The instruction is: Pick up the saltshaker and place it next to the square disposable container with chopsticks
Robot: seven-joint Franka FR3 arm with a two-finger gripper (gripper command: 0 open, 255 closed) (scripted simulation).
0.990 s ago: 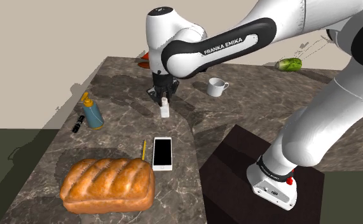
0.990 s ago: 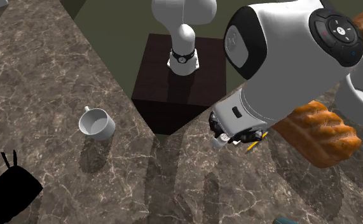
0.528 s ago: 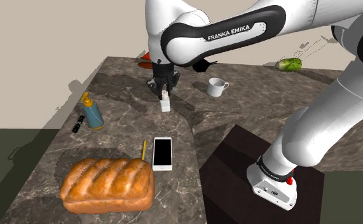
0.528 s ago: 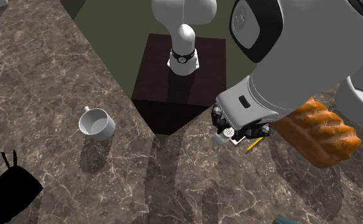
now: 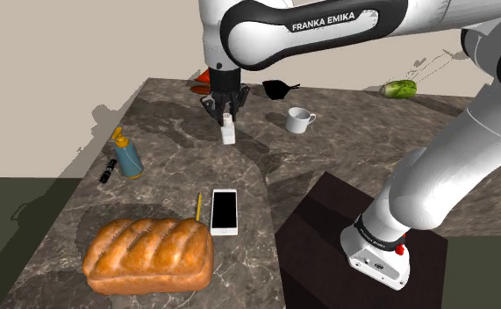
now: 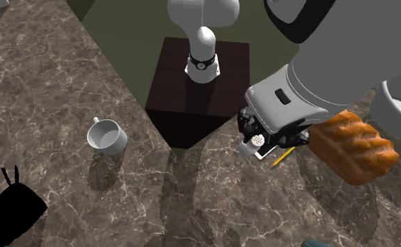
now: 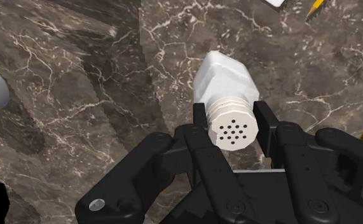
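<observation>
Lifted higher since a second ago, the shaker (image 5: 228,132) hangs over the table (image 5: 165,118), its cap clasped in the pincer (image 5: 226,117), whose fingers stand narrowly apart. The arm reaches down from overhead. Below lie one mug (image 5: 300,119), one loaf (image 5: 149,255), one phone (image 5: 225,211), one bottle (image 5: 127,154) and one black container (image 5: 279,87).

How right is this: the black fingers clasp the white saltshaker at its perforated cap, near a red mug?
The mug is white, not red; the shoulder view shows it. The black fingers do clasp the white saltshaker at its perforated cap.
</observation>
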